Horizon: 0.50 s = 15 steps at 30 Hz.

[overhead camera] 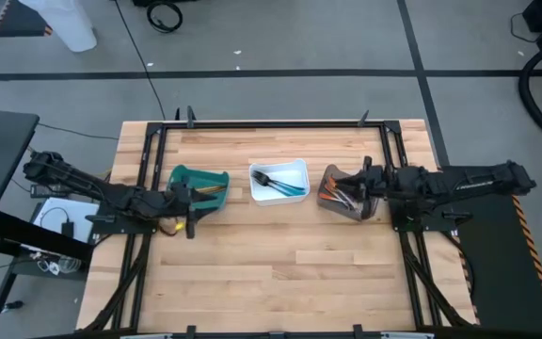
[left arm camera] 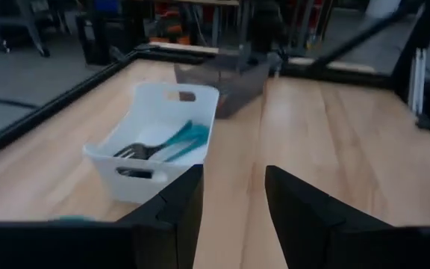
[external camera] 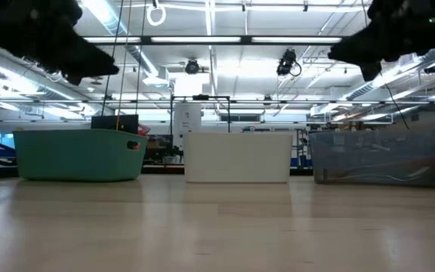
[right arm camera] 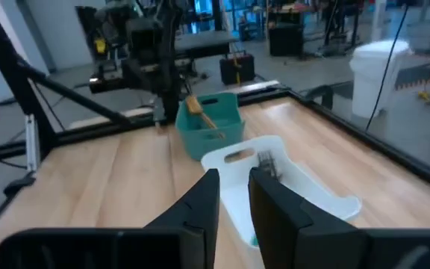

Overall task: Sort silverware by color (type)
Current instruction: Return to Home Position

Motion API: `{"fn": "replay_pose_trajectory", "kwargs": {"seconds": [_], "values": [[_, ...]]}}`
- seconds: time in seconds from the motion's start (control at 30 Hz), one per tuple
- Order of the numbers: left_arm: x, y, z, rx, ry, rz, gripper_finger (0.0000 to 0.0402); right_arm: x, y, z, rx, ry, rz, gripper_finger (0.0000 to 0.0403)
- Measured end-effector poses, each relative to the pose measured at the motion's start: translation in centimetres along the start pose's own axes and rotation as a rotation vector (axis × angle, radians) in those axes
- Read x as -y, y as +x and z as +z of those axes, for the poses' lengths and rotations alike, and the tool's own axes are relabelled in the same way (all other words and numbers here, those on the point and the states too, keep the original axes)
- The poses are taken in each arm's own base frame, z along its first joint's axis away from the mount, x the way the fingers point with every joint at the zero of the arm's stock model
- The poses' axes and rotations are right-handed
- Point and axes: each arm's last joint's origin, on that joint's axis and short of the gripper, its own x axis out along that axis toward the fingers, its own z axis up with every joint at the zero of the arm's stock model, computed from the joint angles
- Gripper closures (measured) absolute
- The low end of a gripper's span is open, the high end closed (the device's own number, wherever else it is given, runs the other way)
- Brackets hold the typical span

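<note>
Three bins are lined across the counter (overhead camera: 280,273): a teal bin (overhead camera: 182,177) at 9 o'clock of the white bin (overhead camera: 278,164), a grey bin (overhead camera: 344,212) at 3 o'clock. The silverware is held inside them: gold pieces (right arm camera: 200,112), blue-handled pieces (overhead camera: 282,185), orange-handled pieces (overhead camera: 330,195). Exact counts cannot be told. No loose piece is seen, so sorting is judged finished and only withdrawal of the arms is called for. The left claw (left arm camera: 234,170) and right claw (right arm camera: 234,172) are parted and empty.

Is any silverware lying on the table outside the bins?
No: the high view shows bare table around the teal bin, white bin and grey bin.
</note>
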Motion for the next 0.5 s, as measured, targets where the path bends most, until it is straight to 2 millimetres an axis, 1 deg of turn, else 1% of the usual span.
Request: {"fn": "replay_pose_trajectory", "kwargs": {"seconds": [0.03,0.1,0.17,0.23,0.27,0.3,0.37,0.43,0.5], "values": [[-0.2,-0.3,-0.3,-0.003,0.015,0.001,0.0249,0.2,-0.1,0.2,0.026,0.002,0.001,0.0322],[-0.3,-0.5,0.2,0.045,0.015,0.005,0.0249,0.8,-0.5,-0.2,0.034,-0.021,0.004,0.0326],[-0.8,-1.0,-0.6,0.04,0.049,0.022,0.0249,1.1,-0.8,0.0,0.089,-0.016,0.006,0.0328],[-0.9,-1.2,-0.5,0.078,0.049,0.04,0.025,1.6,-1.2,-0.6,0.093,-0.012,-0.009,0.033],[-1.2,-1.5,-0.8,0.078,0.058,0.051,0.0251,1.7,-1.3,-0.7,0.107,0.0,-0.012,0.0331],[-1.4,-1.6,-1.2,0.076,0.065,0.056,0.0254,1.8,-1.5,-0.7,0.128,0.015,-0.014,0.0331],[-1.5,-1.8,-1.1,0.113,0.046,0.055,0.026,2.1,-1.8,-1.2,0.141,0.024,-0.015,0.0332],[-1.8,-2.2,-1.7,0.108,0.05,0.039,0.0267,2.2,-2.0,-1.3,0.171,0.046,-0.013,0.0332],[-1.8,-2.4,-1.5,0.127,0.043,0.024,0.0275,2.3,-2.2,-1.8,0.173,0.049,-0.017,0.0332]]}}
